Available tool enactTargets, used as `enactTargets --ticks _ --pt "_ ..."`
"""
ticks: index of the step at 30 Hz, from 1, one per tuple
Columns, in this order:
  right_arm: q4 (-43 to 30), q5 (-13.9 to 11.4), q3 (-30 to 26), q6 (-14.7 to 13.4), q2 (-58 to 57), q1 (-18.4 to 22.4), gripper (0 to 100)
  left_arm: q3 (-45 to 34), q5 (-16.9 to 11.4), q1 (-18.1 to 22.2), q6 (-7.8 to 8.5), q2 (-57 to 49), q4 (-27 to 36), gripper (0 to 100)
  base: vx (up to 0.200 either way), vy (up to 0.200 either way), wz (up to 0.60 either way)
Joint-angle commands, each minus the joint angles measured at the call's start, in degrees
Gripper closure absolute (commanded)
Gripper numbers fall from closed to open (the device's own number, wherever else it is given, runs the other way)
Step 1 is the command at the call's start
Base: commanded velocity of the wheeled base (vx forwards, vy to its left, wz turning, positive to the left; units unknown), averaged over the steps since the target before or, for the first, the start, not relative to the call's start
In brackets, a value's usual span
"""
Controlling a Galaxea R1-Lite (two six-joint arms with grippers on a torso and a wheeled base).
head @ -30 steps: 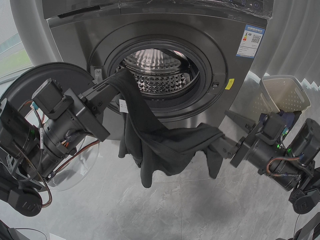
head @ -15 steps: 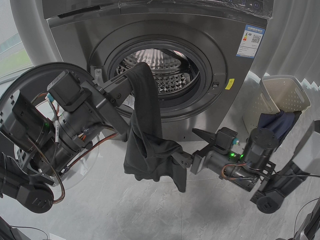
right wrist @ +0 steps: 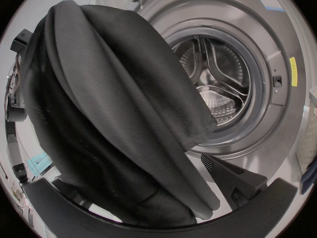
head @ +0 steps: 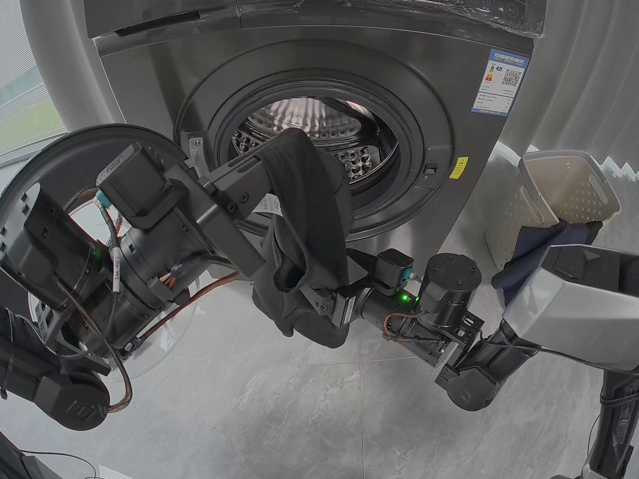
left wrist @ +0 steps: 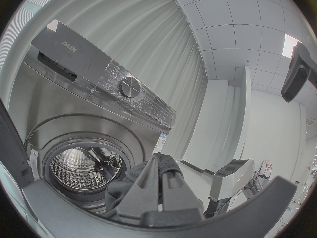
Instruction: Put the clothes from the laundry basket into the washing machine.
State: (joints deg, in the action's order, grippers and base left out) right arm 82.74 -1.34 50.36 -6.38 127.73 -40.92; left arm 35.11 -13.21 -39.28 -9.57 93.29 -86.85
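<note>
One grey front-loading washing machine (head: pixel 413 88), door open. One black cloth garment (head: pixel 309 214), pinched in the closed left gripper (left wrist: pixel 161 169) at the steel drum's (head: pixel 313 124) mouth. Its lower folds are bunched over the right gripper (head: pixel 333 287), which is open. One pale perforated plastic laundry basket (head: pixel 572 181) beside the machine, holding one dark blue garment (head: pixel 532 247).

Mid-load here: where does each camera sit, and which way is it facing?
Head view: on the head, looking down at the washing machine; both arms show.
Left wrist view: behind the left tool, tilted up past the machine to the ceiling.
Right wrist view: behind the right tool, facing the drum.
All share the black garment and drum.
</note>
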Motion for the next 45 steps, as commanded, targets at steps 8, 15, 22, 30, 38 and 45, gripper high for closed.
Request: enactTargets --ticks 8,15,22,30,38,45 --pt "0.58 -0.07 4.84 -0.13 6.48 2.16 0 -0.39 -0.06 -0.54 -0.01 -0.22 -0.25 100 0.0 0.0 0.0" --pt "1.46 -0.24 7.12 -0.13 9.46 1.46 100 -0.83 -0.06 -0.8 -0.19 -1.01 -0.25 100 0.0 0.0 0.0" --pt "1.99 -0.07 9.23 -0.22 8.67 2.16 100 -2.06 -0.06 -0.27 -0.54 -1.71 -0.34 100 0.0 0.0 0.0" --pt "1.99 0.02 6.59 -0.3 4.81 3.31 100 -3.03 0.91 1.84 -0.63 -1.98 -0.25 100 0.0 0.0 0.0" --pt "1.81 0.99 4.31 -0.13 -2.84 7.0 100 -11.03 0.73 8.78 -0.36 -1.1 0.19 100 0.0 0.0 0.0" --pt "1.9 1.08 1.23 -0.3 -7.15 5.68 100 -17.27 0.82 10.89 -0.01 5.23 -0.25 100 0.0 0.0 0.0"
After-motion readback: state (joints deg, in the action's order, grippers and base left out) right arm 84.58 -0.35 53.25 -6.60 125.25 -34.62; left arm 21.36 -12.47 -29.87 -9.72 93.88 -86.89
